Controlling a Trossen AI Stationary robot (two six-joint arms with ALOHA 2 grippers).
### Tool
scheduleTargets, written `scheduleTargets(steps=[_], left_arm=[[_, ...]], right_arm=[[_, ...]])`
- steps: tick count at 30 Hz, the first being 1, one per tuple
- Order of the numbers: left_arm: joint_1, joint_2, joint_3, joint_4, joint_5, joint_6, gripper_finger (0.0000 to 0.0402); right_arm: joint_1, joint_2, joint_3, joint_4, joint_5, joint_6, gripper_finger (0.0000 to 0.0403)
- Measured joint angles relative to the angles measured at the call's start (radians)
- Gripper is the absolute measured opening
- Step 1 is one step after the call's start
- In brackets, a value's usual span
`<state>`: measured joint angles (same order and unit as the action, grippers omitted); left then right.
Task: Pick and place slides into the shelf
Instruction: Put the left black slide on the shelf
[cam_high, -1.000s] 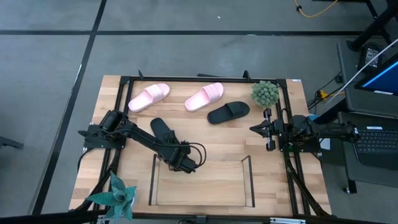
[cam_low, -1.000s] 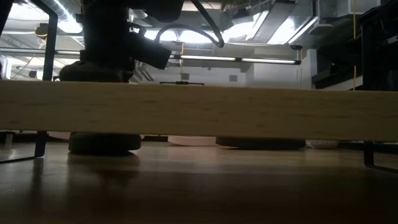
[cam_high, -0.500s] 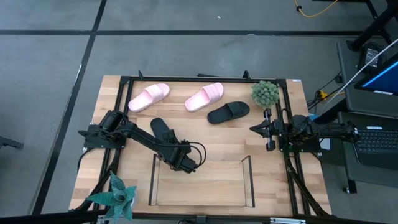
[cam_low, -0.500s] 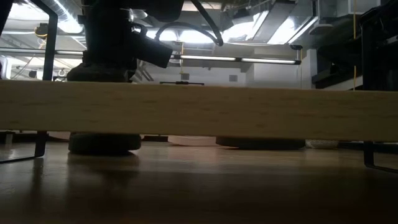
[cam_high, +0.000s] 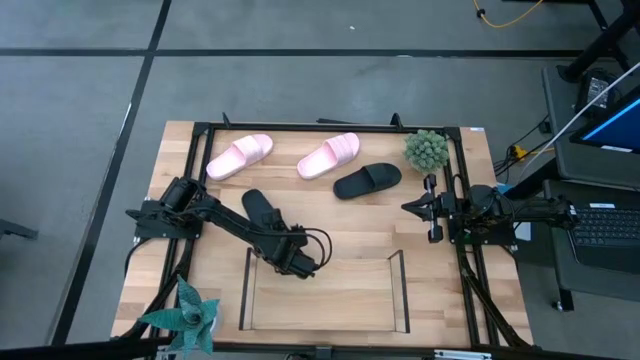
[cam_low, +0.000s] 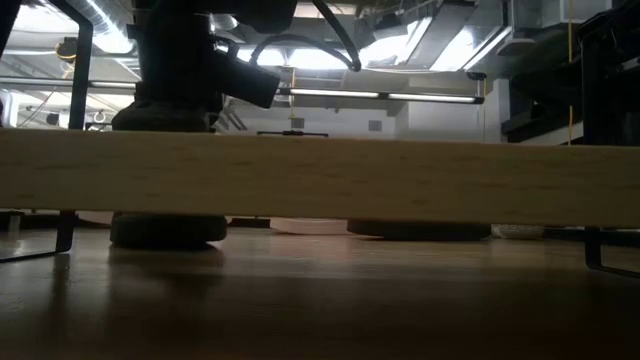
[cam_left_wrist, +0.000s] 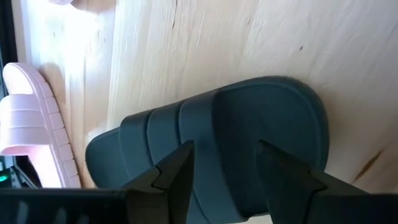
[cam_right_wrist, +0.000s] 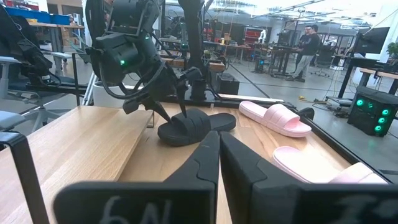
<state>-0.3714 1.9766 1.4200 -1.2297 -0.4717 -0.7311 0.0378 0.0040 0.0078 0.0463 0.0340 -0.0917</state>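
Just behind the shelf (cam_high: 325, 290) rear rail, left claw (cam_high: 290, 262) spread astride a black slide (cam_high: 262, 212), bare tabletop (cam_high: 355, 225) beside, other black slide (cam_high: 367, 180) and pink slides (cam_high: 240, 156) far, right claw (cam_high: 432, 208) pressed together at right edge by plant (cam_high: 426, 149)

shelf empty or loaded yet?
Empty. The high view shows the shelf with a bare wooden base; both pink slides and both black slides lie outside.

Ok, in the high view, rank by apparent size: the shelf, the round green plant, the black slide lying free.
Largest to smallest:
1. the shelf, clearly the widest.
2. the free black slide.
3. the round green plant, shorter than the slide, though it stands taller and nearer the camera.
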Motion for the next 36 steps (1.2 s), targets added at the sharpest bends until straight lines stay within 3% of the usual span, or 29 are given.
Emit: scheduleTargets(steps=[11, 36], left_arm=[[0.002, -0.001, -0.049, 0.049, -0.009, 0.007, 0.0158], [0.008, 0.0, -0.016, -0.06, -0.038, 0.0, 0.0158]], right_arm=[[0.0, 0.0, 0.0, 0.0, 0.0, 0.0, 0.0017], [0.0, 0.0, 0.0, 0.001, 0.0, -0.018, 0.0017]])
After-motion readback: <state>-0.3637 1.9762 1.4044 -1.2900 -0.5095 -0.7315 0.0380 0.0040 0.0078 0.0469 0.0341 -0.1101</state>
